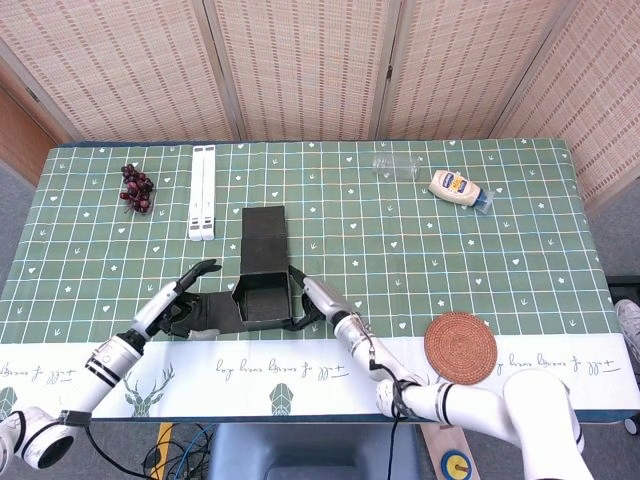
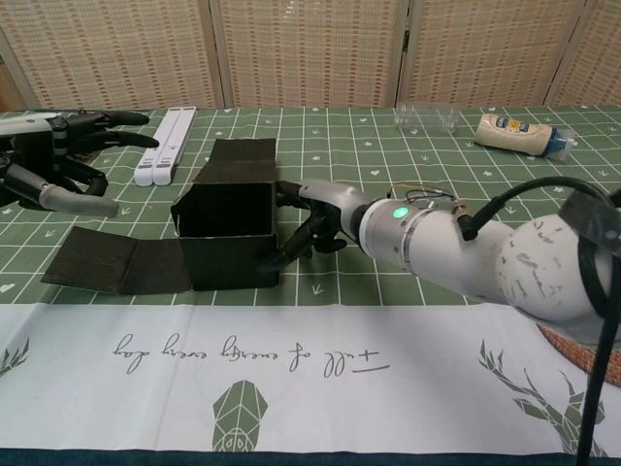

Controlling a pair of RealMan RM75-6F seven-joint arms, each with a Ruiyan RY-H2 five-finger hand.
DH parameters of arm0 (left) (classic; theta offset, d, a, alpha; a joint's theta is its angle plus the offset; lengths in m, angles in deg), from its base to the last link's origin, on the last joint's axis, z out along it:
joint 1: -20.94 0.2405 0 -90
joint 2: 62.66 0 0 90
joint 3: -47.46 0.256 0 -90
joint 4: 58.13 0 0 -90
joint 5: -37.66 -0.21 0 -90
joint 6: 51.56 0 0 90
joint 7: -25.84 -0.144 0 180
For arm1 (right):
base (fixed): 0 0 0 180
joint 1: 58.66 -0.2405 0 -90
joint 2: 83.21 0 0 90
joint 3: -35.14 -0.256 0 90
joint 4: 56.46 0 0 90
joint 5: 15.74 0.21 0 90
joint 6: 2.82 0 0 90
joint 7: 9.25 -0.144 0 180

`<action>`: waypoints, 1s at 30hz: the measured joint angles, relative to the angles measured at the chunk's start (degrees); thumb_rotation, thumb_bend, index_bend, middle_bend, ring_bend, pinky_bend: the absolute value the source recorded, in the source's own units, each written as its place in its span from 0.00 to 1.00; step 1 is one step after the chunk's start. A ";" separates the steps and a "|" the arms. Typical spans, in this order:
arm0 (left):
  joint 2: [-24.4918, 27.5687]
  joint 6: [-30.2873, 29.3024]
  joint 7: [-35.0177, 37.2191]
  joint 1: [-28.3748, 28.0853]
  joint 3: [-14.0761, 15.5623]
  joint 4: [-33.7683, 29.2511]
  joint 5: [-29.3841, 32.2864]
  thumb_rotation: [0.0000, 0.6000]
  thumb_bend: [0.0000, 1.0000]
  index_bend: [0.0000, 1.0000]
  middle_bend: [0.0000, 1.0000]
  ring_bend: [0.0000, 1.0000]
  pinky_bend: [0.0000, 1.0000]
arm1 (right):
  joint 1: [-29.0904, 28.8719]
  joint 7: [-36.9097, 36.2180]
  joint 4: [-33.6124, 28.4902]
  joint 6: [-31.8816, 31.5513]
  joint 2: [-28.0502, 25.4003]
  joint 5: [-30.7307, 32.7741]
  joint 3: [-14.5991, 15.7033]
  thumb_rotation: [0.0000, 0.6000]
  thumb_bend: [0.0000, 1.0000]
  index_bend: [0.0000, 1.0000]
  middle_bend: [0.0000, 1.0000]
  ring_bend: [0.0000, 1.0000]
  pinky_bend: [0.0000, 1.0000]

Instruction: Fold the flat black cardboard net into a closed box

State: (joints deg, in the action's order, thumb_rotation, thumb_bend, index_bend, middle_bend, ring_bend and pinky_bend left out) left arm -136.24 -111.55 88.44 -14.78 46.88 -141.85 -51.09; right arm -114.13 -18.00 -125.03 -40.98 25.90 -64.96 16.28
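Two hands spread: right hand (image 2: 312, 225) touching half-folded black box (image 2: 227, 225); left hand (image 2: 60, 165) apart, bottle label unreadable

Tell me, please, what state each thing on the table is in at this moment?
black cardboard net: partly folded, walls up, top open, one flap flat on the left.
right hand: fingers against the box's right wall.
left hand: open, above the flat flap.
clear bottle: lying down.
mayonnaise bottle: lying down.
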 measured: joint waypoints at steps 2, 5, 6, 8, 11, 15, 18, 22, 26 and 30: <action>0.07 -0.71 0.13 0.39 -0.19 0.04 0.21 1.00 0.14 0.05 0.11 0.68 1.00 | -0.19 -0.02 1.52 -0.76 1.44 -0.16 -0.46 1.00 0.02 0.00 0.16 0.76 1.00; -0.08 -2.39 0.20 1.28 -0.81 0.05 0.91 1.00 0.14 0.05 0.11 0.69 1.00 | -0.47 0.23 4.52 -2.85 4.05 -0.56 -1.11 1.00 0.10 0.03 0.25 0.78 1.00; -0.18 -3.15 0.22 1.69 -1.08 -0.01 1.19 1.00 0.14 0.05 0.11 0.69 1.00 | -0.58 0.36 5.65 -3.53 4.99 -0.69 -1.31 1.00 0.14 0.06 0.29 0.80 1.00; -0.35 -4.41 0.09 2.35 -1.51 -0.14 1.57 1.00 0.14 0.05 0.11 0.69 1.00 | -0.87 0.61 8.52 -5.15 7.34 -1.01 -1.92 1.00 0.20 0.12 0.34 0.82 1.00; -0.72 -6.85 -0.66 3.58 -2.41 -0.53 2.31 1.00 0.14 0.06 0.11 0.69 1.00 | -1.34 0.46 12.86 -7.37 10.94 -1.79 -3.44 1.00 0.27 0.18 0.38 0.84 1.00; -1.34 -10.43 -3.31 5.27 -4.08 -0.92 3.72 1.00 0.14 0.06 0.11 0.69 1.00 | -1.11 -1.36 13.92 -8.23 12.01 -2.90 -5.14 1.00 0.31 0.23 0.41 0.86 1.00; -1.89 -12.76 -6.19 6.42 -5.36 -0.80 4.85 1.00 0.14 0.06 0.11 0.69 1.00 | 0.03 -3.08 11.74 -8.45 10.80 -3.22 -6.01 1.00 0.32 0.25 0.43 0.86 1.00; -2.85 -14.63 -9.18 7.86 -6.80 0.33 6.36 1.00 0.14 0.06 0.11 0.69 1.00 | 2.71 -5.91 5.29 -8.19 7.35 -3.10 -7.22 1.00 0.34 0.28 0.44 0.87 1.00; -4.13 -15.85 -10.83 8.72 -7.63 2.53 6.97 1.00 0.14 0.05 0.10 0.69 1.00 | 5.93 -9.54 -3.10 -7.19 2.25 -2.80 -8.65 1.00 0.34 0.29 0.46 0.87 1.00; -5.80 -17.61 -13.04 9.31 -8.59 5.52 7.19 1.00 0.14 0.03 0.07 0.68 1.00 | 9.98 -14.12 -11.45 -6.86 -3.30 -2.79 -10.33 1.00 0.34 0.30 0.46 0.87 1.00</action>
State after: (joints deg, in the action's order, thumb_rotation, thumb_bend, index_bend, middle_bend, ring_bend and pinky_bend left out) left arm -142.05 -129.17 75.40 -5.47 38.29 -136.33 -43.90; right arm -104.15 -32.12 -136.48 -47.84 22.60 -67.76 5.95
